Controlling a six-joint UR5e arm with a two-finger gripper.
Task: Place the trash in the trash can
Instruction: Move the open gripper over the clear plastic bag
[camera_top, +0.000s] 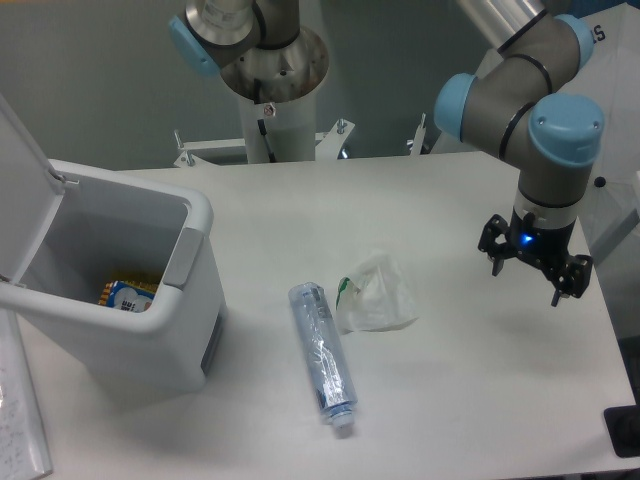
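Hanging over the right part of the table (480, 400), the claw (527, 272) points downward with its fingers spread wide and nothing between them, which reads as an arm poised before any reach rather than one already carrying something. The trash (378, 294), a wrinkled whitish wrapper with a green mark on its edge, lies flat on the tabletop well to the left of the claw and a little lower in the view, apart from the fingers and not yet touched. Just beyond it, farther left from the claw, a clear plastic bottle (322, 351) lies on its side, its upper part close beside the wrapper; whether the two touch I cannot tell. That closeness probably matters, since a descent on the wrapper would need to come from the claw's own side to avoid nudging the bottle. Far to the left of the claw, across most of the table, stands the trash can (185, 290) with its lid (25, 190) flipped up and back, so the mouth is open to receive a drop; some printed packaging (125, 294) already lies at its bottom. The surface is plain, pale and matte. Behind it stand the arm's white pedestal (272, 110) and a grey-green wall (90, 80).
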